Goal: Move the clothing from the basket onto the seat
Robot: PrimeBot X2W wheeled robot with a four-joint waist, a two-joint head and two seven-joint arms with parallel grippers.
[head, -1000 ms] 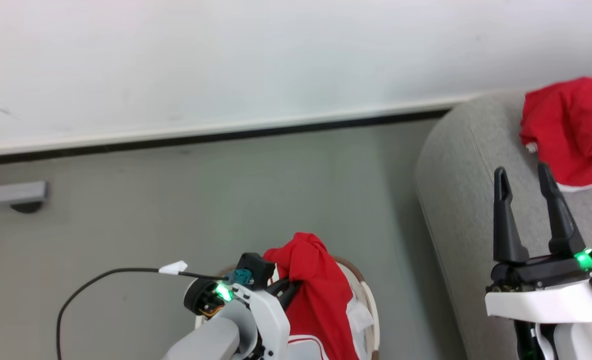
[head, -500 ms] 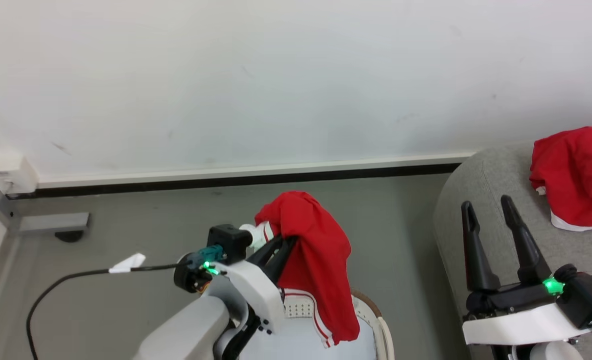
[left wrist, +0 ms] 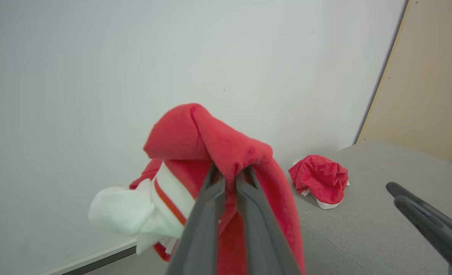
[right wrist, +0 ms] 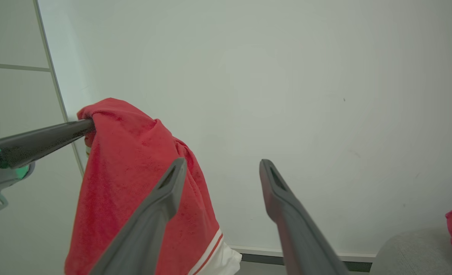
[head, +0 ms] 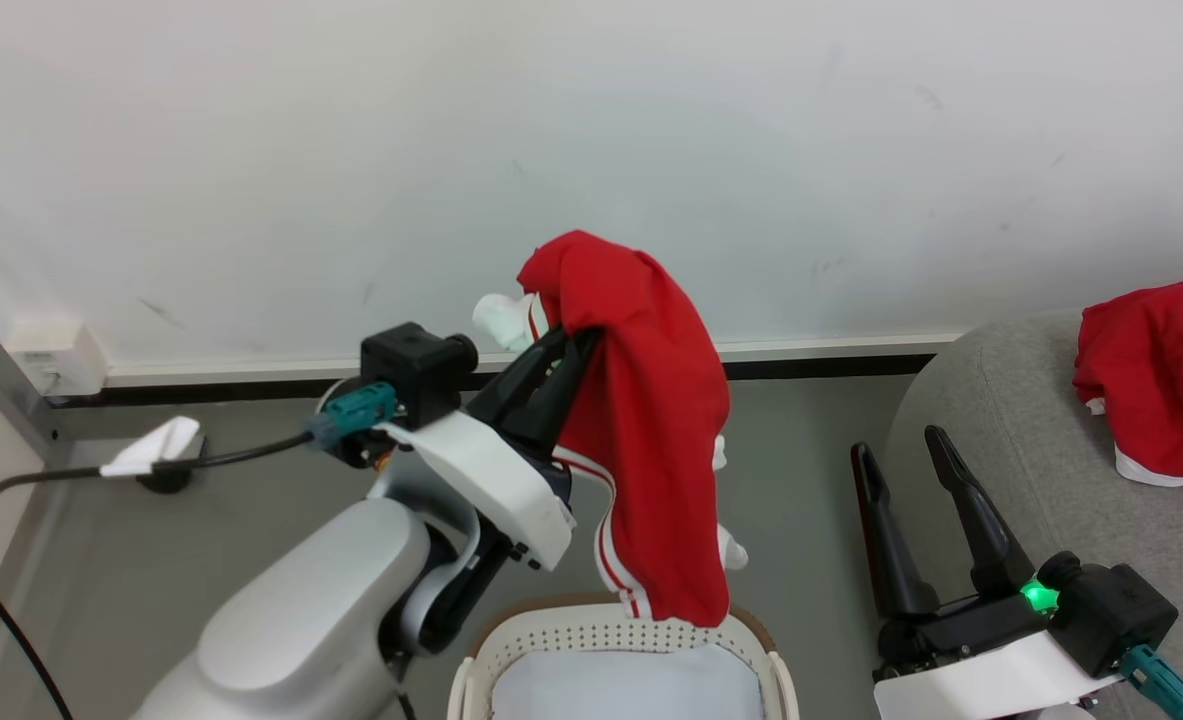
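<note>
Here, another red garment [head: 1151,370] occupies the seat [head: 1041,400].

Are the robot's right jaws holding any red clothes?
No, the right jaws stand wide open and empty, while the shut left jaws pinch the red garment.

Left gripper [left wrist: 229,173] pinches a soft red, white-striped garment [left wrist: 195,133]; at three o'clock a crumpled red cloth [left wrist: 319,179] lies on grey fabric sofa [left wrist: 367,221].

Head looks down, wrists face probably the same wall [head: 251,150], sharing the clothing [head: 651,430].
</note>
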